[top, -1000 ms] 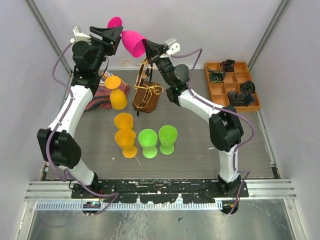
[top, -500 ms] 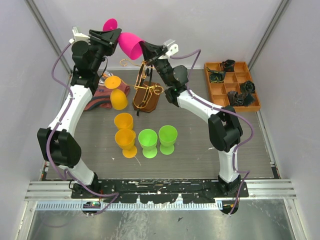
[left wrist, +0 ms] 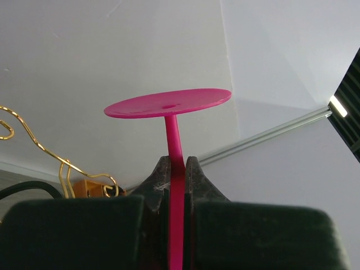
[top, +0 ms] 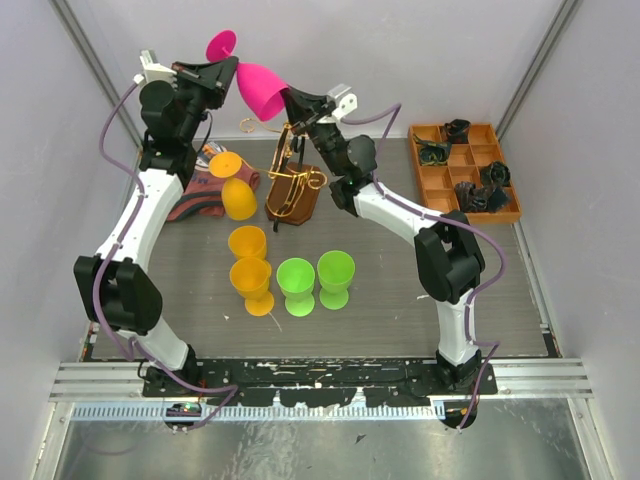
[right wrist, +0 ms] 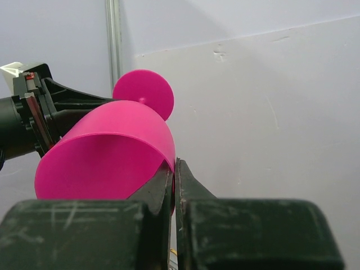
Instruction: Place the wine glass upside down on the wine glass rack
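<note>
Right now, on my overhead feed, the left gripper (top: 230,68) is clamped on the stem of the pink wine glass (top: 258,86). Its wrist view shows both fingers (left wrist: 160,177) pressed against the stem just under the round foot. The glass hangs tilted in the air, foot towards eleven o'clock and mouth towards five o'clock. There the right gripper (top: 287,97) has its fingers pinched on the bowl's rim, one inside and one outside.

At ten o'clock, an orange glass (top: 235,195) hangs upside down on the wine glass rack, beside a reddish cloth (top: 195,195). Two more orange glasses (top: 250,262) stand together near the middle. At twelve o'clock stands the wine glass rack (top: 290,185), gold wire on a dark wooden base, with the pink glass up at its eleven o'clock and not on it. Two green glasses (top: 316,280) stand mouth up just beside each other at six o'clock of the rack. At two o'clock sits the orange tray (top: 468,216), with dark crumpled pieces (top: 470,195) in several compartments; what they are I cannot tell
</note>
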`<act>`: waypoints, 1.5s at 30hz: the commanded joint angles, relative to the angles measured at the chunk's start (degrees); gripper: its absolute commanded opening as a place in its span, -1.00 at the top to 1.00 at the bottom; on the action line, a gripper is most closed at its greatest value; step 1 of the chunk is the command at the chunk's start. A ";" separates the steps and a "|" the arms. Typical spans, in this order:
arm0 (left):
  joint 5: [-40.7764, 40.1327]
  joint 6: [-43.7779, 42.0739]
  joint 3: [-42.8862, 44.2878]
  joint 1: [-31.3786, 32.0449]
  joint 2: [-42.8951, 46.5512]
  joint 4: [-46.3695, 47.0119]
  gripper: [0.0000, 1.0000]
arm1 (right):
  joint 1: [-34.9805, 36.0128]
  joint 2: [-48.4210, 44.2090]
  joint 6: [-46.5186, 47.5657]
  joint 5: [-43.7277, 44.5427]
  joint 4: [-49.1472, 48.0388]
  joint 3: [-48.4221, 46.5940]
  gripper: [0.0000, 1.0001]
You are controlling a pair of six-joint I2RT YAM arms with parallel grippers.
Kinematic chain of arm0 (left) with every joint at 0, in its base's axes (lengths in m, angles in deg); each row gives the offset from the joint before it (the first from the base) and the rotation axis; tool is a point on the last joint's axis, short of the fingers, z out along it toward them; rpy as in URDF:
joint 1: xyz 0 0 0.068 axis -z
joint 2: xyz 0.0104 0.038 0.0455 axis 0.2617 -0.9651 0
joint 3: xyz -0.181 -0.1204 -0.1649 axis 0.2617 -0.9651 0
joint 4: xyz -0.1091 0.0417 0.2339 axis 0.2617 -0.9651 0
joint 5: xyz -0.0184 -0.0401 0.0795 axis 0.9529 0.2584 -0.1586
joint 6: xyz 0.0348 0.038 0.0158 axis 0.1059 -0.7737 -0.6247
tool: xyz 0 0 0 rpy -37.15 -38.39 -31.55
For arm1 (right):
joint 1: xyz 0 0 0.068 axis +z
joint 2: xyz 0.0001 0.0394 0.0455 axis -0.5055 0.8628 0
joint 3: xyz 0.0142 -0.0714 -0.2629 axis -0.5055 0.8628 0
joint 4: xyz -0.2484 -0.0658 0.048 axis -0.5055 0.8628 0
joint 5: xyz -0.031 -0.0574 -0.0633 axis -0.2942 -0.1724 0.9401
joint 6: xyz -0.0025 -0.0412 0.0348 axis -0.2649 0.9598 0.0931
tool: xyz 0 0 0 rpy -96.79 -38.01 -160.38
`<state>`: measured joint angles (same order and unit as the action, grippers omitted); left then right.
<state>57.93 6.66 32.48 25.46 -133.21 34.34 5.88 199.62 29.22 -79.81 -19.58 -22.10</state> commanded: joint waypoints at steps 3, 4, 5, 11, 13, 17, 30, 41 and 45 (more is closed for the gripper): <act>3.96 -5.18 1.95 -0.05 -1.81 4.78 0.93 | 1.28 -1.70 1.07 -3.68 -3.07 0.36 0.80; 4.17 -5.31 2.04 -0.07 -1.92 5.29 0.93 | 1.36 -1.69 1.21 -3.58 -3.13 0.36 0.64; 4.38 -5.37 2.12 -0.22 -1.95 5.56 0.93 | 1.30 -1.68 1.30 -3.42 -3.23 0.48 0.48; 5.39 -7.95 3.03 -3.11 -1.48 7.34 0.94 | 1.17 -3.71 3.95 -2.08 -3.25 3.48 -0.19; 6.14 -9.72 4.18 -4.48 -1.56 8.07 0.94 | 1.18 -4.63 5.06 -1.40 -3.10 4.48 -0.49; 8.16 -12.61 6.09 -7.54 -2.22 10.41 0.96 | 1.19 -6.41 7.41 -0.88 -0.98 5.29 -0.81; 10.56 -59.80 0.02 -11.43 -2.38 6.24 1.00 | -1.04 -17.38 20.98 6.23 11.10 12.54 -1.00; 24.55 -57.08 -16.07 -15.13 -6.83 37.10 1.00 | -9.79 -27.29 20.27 1.38 18.36 19.72 -1.00; 29.36 -40.19 -18.06 -18.51 -12.53 55.97 1.00 | -11.46 -27.92 19.25 -0.42 19.45 20.25 -1.00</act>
<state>80.18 -47.87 15.52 10.03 -141.43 66.36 -4.91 174.24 48.89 -77.36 -0.82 -1.97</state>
